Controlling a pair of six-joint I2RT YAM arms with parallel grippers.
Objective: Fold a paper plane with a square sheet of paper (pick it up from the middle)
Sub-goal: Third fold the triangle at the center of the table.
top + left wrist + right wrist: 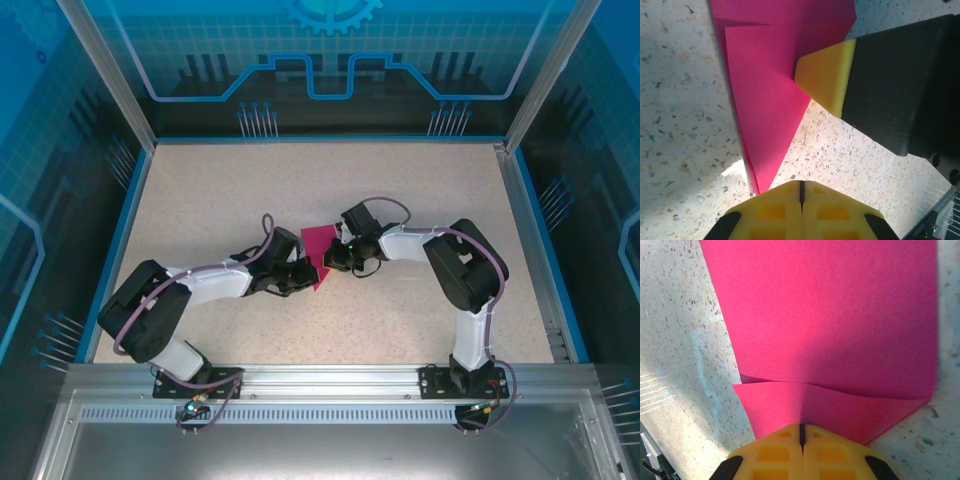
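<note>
Top view, paper: the pink paper (320, 248), partly folded to a point, was laid flat on the table (200, 200), between the two arms.
Top view, grippers: the left gripper (304, 278) and right gripper (337, 259) were brought close together at it, likely so a fold could be pressed.
Left wrist, left gripper (801, 192): nearly shut, nothing seen held, set just beside the pink paper's (765, 90) sharp tip.
Left wrist, right gripper (822, 77): its yellow tip was placed on the paper's edge, likely to pin it.
Right wrist, right gripper (801, 432): shut, rested on a fold in the pink paper (840, 315); nothing seemed pinched.
Holder: the paper was held up by the table.
</note>
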